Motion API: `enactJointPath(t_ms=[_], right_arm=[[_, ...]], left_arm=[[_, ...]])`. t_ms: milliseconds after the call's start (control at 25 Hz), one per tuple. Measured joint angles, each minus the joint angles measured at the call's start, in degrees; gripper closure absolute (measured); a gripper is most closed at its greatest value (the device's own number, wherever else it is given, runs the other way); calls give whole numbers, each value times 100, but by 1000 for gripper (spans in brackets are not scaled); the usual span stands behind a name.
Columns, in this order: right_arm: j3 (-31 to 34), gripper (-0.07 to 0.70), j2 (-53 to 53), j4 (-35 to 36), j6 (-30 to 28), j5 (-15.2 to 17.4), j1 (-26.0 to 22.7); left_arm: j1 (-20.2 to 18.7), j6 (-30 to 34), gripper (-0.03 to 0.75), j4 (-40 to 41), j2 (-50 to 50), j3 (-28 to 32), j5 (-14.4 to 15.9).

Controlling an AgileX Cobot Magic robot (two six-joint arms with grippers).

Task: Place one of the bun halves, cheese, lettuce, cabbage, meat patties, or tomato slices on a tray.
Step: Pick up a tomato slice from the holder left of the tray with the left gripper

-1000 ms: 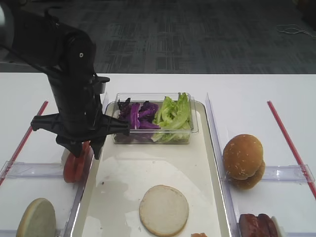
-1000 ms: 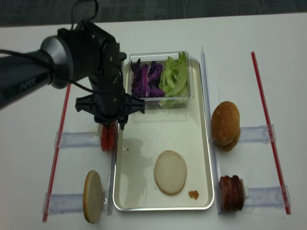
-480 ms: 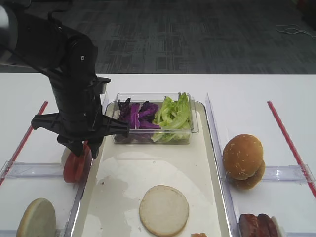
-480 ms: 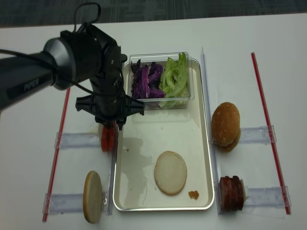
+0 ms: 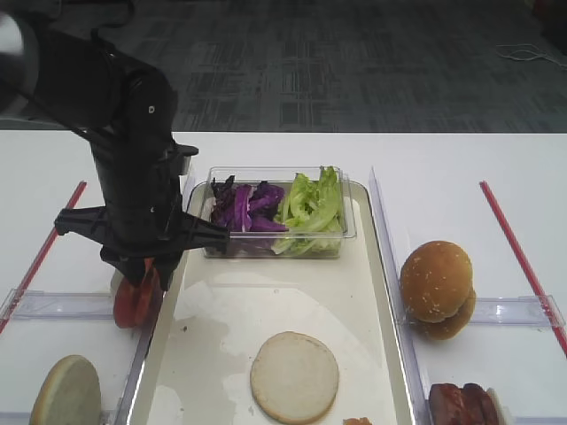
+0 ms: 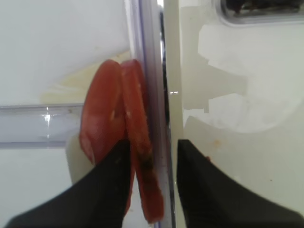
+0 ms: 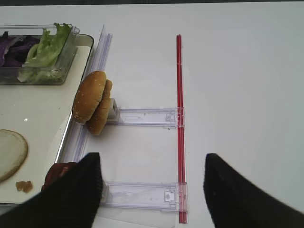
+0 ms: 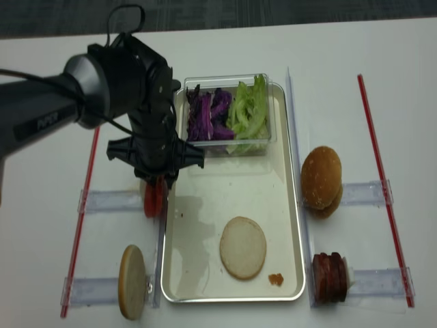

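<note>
Tomato slices (image 6: 116, 137), standing on edge just outside the left rim of the tray (image 8: 290, 225), are sitting directly under the left gripper (image 6: 151, 190). In the left wrist view, the two dark fingers (image 6: 111, 190) are straddling the right-hand slice: one finger is lying between the two slices, the other is sitting on the tray side of the clear rail. The jaws are standing partly closed around that slice; whether they are actually pinching it, I cannot tell. From above, the left arm is covering most of the slices, with only their lower red edge (image 8: 154, 198) showing below the gripper.

Further left and nearer the camera, a flat bun half (image 8: 132, 281) is standing on edge in its clear holder. On the tray, a pale bun half (image 8: 242, 247) is lying flat near the front, with a small orange scrap (image 8: 275, 278) beside it. At the tray's far end a clear box (image 8: 270, 140) is holding cabbage (image 8: 208, 113) on its left and lettuce (image 8: 247, 109) on its right.

To the right of the tray, sesame bun halves (image 8: 321, 179) are leaning together, and meat patties (image 8: 330, 275) are standing nearer the front. The right gripper (image 7: 152, 190) is hanging wide open over that side, holding nothing.
</note>
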Motion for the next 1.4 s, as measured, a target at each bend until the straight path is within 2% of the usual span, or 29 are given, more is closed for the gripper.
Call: enactJointPath(t_ms=[440, 1000, 1400], right_arm=[[0, 163, 0, 0, 0, 0, 0], [0, 163, 0, 0, 0, 0, 0], [0, 163, 0, 0, 10, 12, 0]], left_arm=[[0, 47, 470, 25, 95, 0, 23], [0, 47, 601, 60, 95, 0, 23], [0, 47, 633, 60, 95, 0, 36]])
